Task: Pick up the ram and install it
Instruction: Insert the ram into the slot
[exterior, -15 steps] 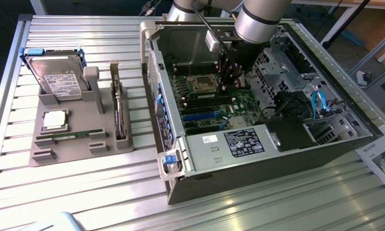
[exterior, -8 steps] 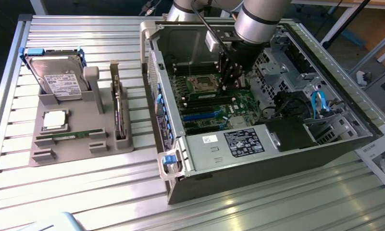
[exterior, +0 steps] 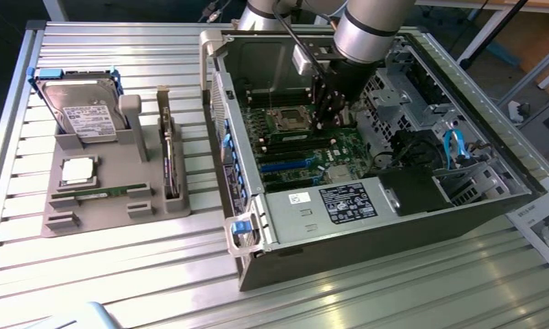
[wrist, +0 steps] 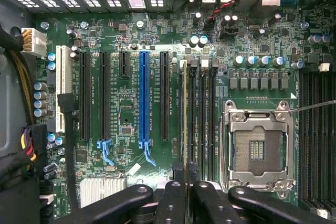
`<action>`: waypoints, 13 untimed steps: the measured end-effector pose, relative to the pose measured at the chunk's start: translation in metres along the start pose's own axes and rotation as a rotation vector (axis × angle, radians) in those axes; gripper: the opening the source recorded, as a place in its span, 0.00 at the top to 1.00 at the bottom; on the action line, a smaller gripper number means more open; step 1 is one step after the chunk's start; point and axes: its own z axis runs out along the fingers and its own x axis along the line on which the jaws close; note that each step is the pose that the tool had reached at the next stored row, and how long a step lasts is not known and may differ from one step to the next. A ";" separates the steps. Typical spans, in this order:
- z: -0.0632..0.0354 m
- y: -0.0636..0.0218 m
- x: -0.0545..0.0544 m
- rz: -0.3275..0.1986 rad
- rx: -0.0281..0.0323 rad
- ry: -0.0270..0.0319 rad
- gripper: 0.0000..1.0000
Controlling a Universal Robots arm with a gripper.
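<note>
The slatted metal table (exterior: 118,274) carries an open computer case (exterior: 366,240) lying on its side, and my arm (exterior: 370,27) reaches down into it from above. Inside lies the green motherboard (wrist: 126,77), with its row of long card slots, one of them blue (wrist: 144,98). On the exterior view's left, well apart from the case, a grey holder (exterior: 110,219) keeps a silver hard drive (exterior: 87,110) and a square processor chip (exterior: 77,170). On the board the empty processor socket (wrist: 257,148) sits open in its metal frame. My pincer (wrist: 187,184) hangs just over the board, its black fingers (wrist: 172,203) drawn almost together and clamped on the ram (wrist: 184,114). The ram stands on edge along the memory slot that lies between the card slots and the socket; how deep it sits I cannot tell
</note>
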 end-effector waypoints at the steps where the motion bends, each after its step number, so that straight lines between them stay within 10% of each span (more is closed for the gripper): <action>1: 0.0017 -0.0001 0.000 0.000 -0.0001 0.0001 0.88; 13: 0.0063 -0.0010 0.000 0.000 0.0001 0.0001 0.88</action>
